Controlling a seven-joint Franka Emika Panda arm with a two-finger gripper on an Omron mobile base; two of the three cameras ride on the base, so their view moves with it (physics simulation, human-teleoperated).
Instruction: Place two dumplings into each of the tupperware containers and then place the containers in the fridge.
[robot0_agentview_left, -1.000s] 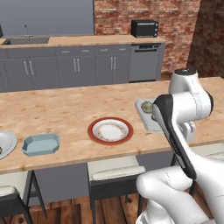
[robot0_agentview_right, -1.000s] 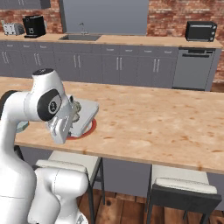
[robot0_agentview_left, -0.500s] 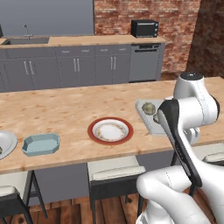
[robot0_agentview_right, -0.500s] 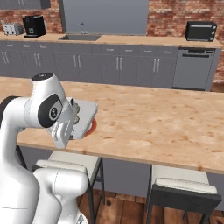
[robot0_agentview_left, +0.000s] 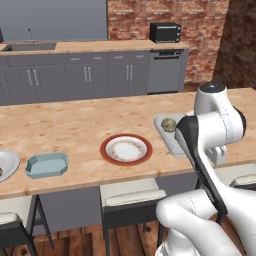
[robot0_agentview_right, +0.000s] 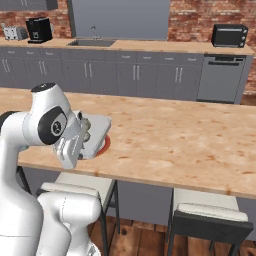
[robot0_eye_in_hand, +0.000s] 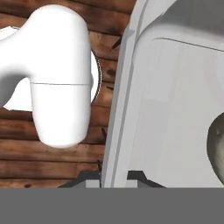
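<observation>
My gripper (robot0_eye_in_hand: 114, 178) is shut on the near rim of the pale grey-white tupperware container (robot0_eye_in_hand: 175, 109), and a dumpling (robot0_eye_in_hand: 216, 144) lies inside at the right edge of the hand view. Wood floor shows below that rim. In the left base view this container (robot0_agentview_left: 164, 131) is held up above the island's front edge with a dumpling (robot0_agentview_left: 169, 124) in it, partly behind my forearm. The right base view shows the same container (robot0_agentview_right: 99, 129) and dumpling (robot0_agentview_right: 86, 125). The light blue tupperware container (robot0_agentview_left: 46, 164) rests on the island to the left. The fridge is out of view.
A red-rimmed plate (robot0_agentview_left: 125, 149) lies mid-island, its edge peeking from under the held container (robot0_agentview_right: 104, 145). A grey plate (robot0_agentview_left: 6, 163) is at the far left. Stools (robot0_agentview_left: 131, 196) stand under the island's front edge. Cabinets, a sink and a microwave (robot0_agentview_left: 165, 32) line the back wall.
My arm has swayed slightly while the grip stays on the grey-white container's rim. The container has barely moved.
</observation>
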